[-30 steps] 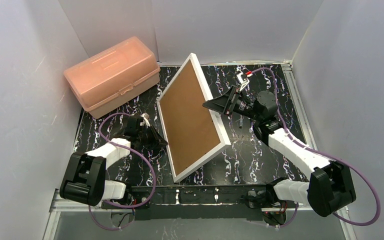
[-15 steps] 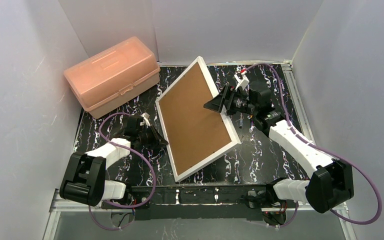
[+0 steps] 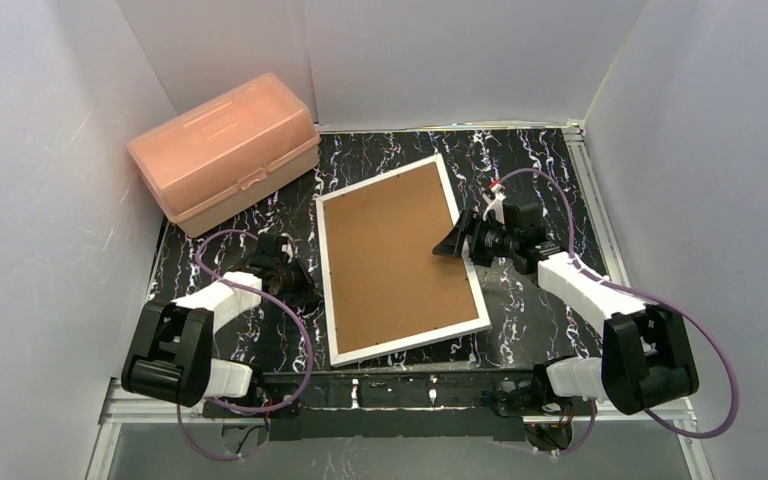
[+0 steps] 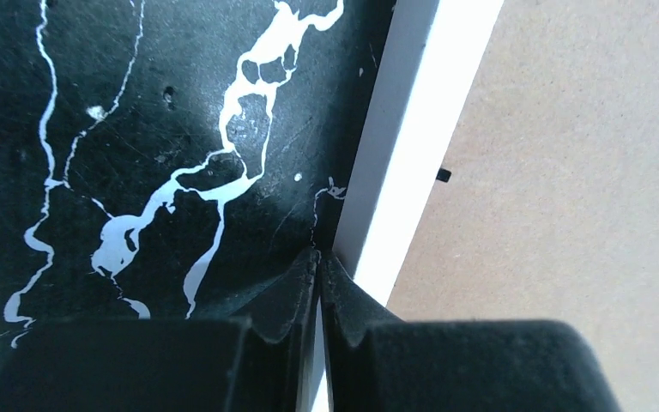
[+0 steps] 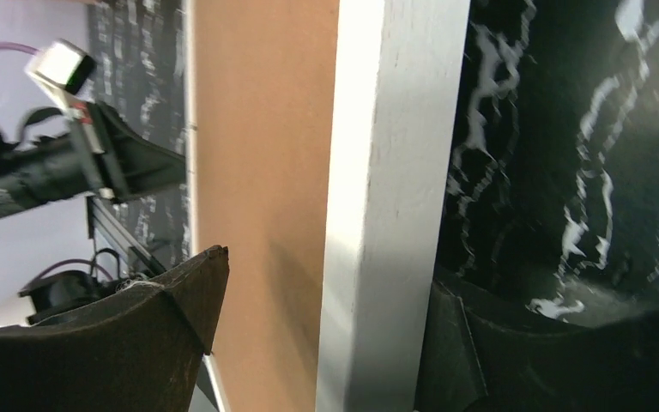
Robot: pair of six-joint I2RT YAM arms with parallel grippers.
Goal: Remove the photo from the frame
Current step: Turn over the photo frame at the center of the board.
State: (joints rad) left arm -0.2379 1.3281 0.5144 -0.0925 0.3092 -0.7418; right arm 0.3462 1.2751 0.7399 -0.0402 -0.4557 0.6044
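The frame (image 3: 395,260) is tilted over the black desk (image 3: 520,170) with white streaks, between the two arms. Its brown back is turned up, and a thin white border is seen all round it.

The left gripper (image 4: 319,257) is set at the frame's left edge. Its jaws are pressed shut together with nothing between them, and their tips are placed right against the white border.

The right gripper (image 3: 445,248) is set at the frame's right edge. Its jaws are held wide open, with the white border between them. One jaw is kept over the brown back. The other is on the outer side of the border, perhaps touching it; that part is too dark to tell.

A pink box (image 3: 225,150) is kept at the far left corner, apart from the frame.
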